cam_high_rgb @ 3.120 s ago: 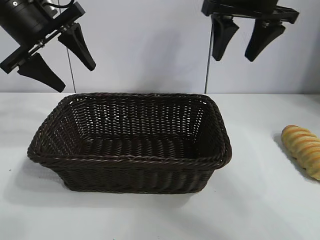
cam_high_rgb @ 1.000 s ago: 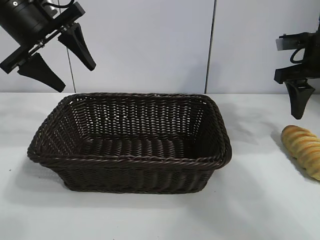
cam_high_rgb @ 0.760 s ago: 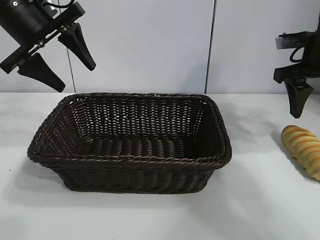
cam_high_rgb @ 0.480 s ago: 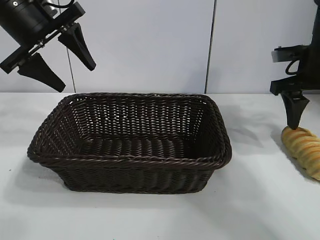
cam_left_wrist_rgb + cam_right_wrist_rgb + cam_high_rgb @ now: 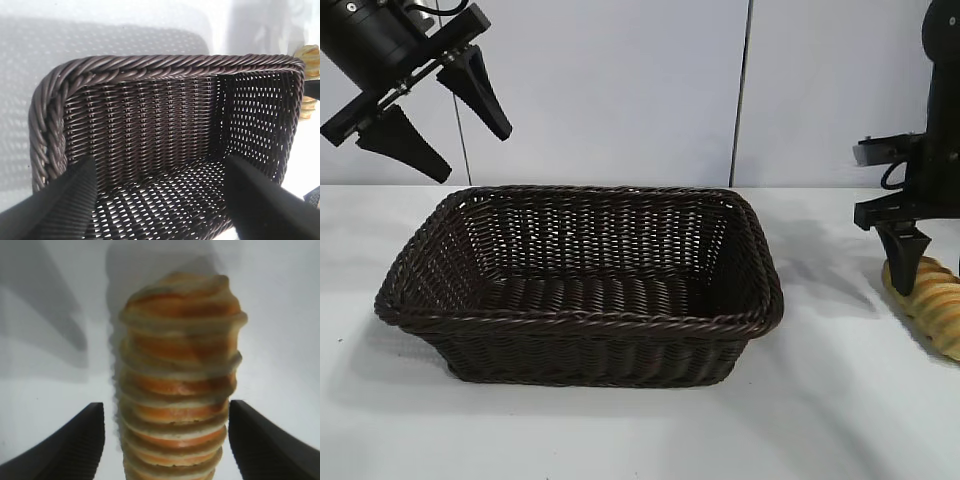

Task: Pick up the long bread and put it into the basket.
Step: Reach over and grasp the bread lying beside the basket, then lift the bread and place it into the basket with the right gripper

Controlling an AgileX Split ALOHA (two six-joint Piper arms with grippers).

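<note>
The long bread [image 5: 934, 303], golden-tan with ridged scores, lies on the white table at the far right, partly cut off by the frame edge. My right gripper [image 5: 905, 278] has come down over its far end. In the right wrist view the open right gripper [image 5: 165, 407] straddles the loaf [image 5: 177, 355], one finger on each side with a thin gap to each. The dark brown wicker basket [image 5: 582, 322] stands at the table's middle, with nothing in it. My left gripper [image 5: 471, 155] hangs open high above the basket's left end, looking down into the basket [image 5: 150, 65].
White tabletop [image 5: 820, 410] surrounds the basket, with a pale wall behind. A strip of bare table lies between the basket's right rim and the bread. A tip of the loaf [image 5: 306, 52] shows past the basket's far corner in the left wrist view.
My right gripper has swung from above the basket's right end out to the right. It then lowered until its fingers straddle the bread. The left arm, basket and bread have not moved.
</note>
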